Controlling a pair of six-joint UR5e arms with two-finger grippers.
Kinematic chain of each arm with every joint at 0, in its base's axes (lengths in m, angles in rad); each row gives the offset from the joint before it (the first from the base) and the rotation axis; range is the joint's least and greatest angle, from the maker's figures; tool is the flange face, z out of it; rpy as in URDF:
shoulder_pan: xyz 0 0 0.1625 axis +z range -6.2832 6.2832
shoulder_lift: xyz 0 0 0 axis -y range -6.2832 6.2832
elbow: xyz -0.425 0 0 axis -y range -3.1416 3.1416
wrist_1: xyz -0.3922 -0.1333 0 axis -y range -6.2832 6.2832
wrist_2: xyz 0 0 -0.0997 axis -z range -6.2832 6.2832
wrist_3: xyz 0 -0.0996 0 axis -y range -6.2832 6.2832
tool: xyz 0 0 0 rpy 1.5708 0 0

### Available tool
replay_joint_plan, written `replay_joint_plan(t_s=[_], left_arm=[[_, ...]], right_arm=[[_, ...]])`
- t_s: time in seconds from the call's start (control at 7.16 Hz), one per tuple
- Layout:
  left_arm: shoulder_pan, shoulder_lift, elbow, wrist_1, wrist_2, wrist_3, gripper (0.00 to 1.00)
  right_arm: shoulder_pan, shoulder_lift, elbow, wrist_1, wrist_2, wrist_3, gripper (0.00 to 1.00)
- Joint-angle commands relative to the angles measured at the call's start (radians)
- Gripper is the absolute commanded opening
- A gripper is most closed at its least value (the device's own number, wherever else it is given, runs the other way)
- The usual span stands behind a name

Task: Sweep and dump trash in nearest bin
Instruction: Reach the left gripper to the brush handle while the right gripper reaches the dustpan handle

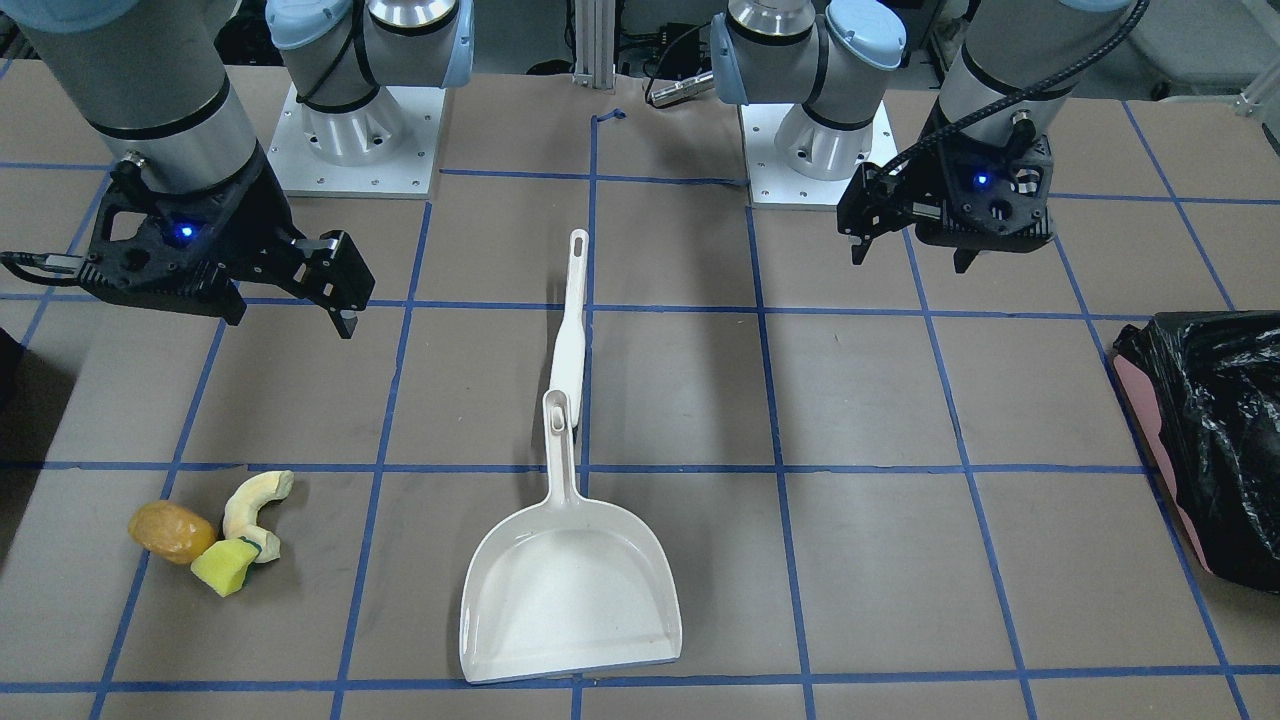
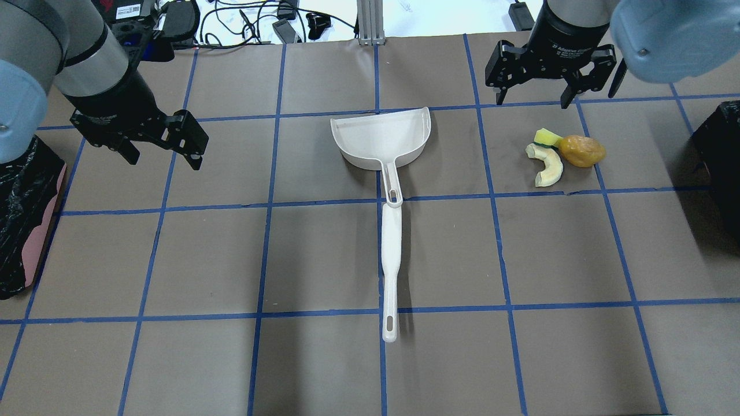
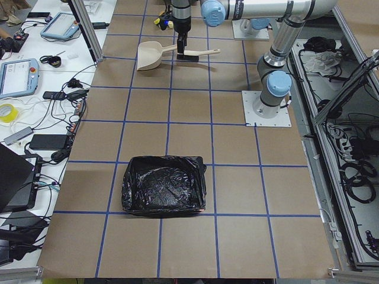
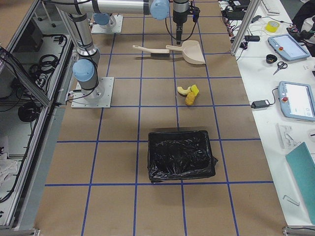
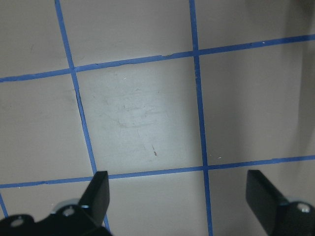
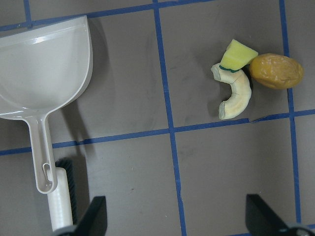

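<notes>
Task not begun: left gripper (image 2: 165,159) and right gripper (image 2: 532,103) both hang released and empty, trash (image 2: 558,159) lies unswept on the bench (image 2: 231,260) to the robot's right of the dustpan (image 2: 381,138), brush (image 2: 390,266) untouched at that dustpan's handle, bin (image 2: 720,150) farther right.

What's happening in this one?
Nothing is being handled yet. The left tool and right tool hover open and empty. The white dustpan and brush lie untouched in the middle, the dustpan's handle overlapping the brush's bristle end. The three trash scraps sit clustered on the robot's right side, between the dustpan and the dark bin at that end.
</notes>
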Motion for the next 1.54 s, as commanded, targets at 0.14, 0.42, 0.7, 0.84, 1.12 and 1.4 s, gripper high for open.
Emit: replay_joint_plan(t_s=[0.14,0.42,0.7,0.84,1.12,1.4], left_arm=[[-0.005,-0.015,-0.020,-0.001,-0.012,0.004,1.00],[-0.063,-0.015,-0.058,0.009,-0.082,-0.028,1.00],[-0.141,-0.013,-0.106,0.014,-0.084,-0.088,1.00],[-0.195,-0.012,-0.127,0.025,-0.087,-0.161,1.00],[-0.276,-0.009,-0.184,0.097,-0.139,-0.200,1.00],[-0.373,-0.016,-0.305,0.259,-0.139,-0.264,1.00]], right_arm=[[0.006,0.025,-0.002,-0.021,0.011,0.031,1.00],[0.076,0.091,-0.010,-0.111,0.012,0.063,1.00],[0.168,0.168,-0.013,-0.145,0.015,0.173,1.00],[0.196,0.224,-0.015,-0.222,0.043,0.187,1.00],[0.202,0.315,-0.028,-0.300,0.084,0.189,1.00],[0.233,0.364,-0.022,-0.312,0.078,0.071,1.00]])
